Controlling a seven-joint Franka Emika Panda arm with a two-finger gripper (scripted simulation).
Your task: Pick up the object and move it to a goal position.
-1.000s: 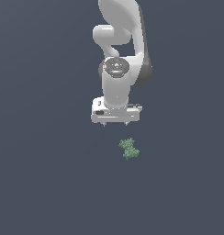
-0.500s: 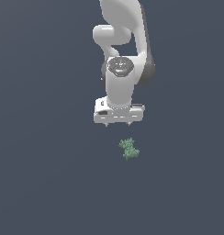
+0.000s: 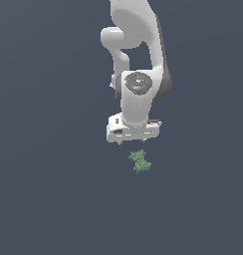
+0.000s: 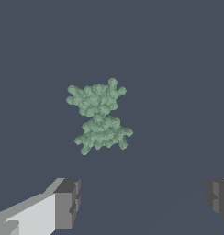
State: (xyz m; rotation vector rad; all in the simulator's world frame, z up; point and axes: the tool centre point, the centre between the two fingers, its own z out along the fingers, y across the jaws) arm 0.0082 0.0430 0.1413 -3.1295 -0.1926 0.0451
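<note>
A white robot arm's gripper hangs released, fingers spread wide. The knobbly green cluster lies apart from it on the dark grey floor, ungrasped.

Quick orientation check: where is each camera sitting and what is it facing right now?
Exterior view: off the arm, facing the white arm and its gripper above the small, bumpy, muted-green cluster on the dark floor.
Wrist view: on the wrist, looking past two parted grey fingertips at the cluster.
Shared: cluster, gripper.
</note>
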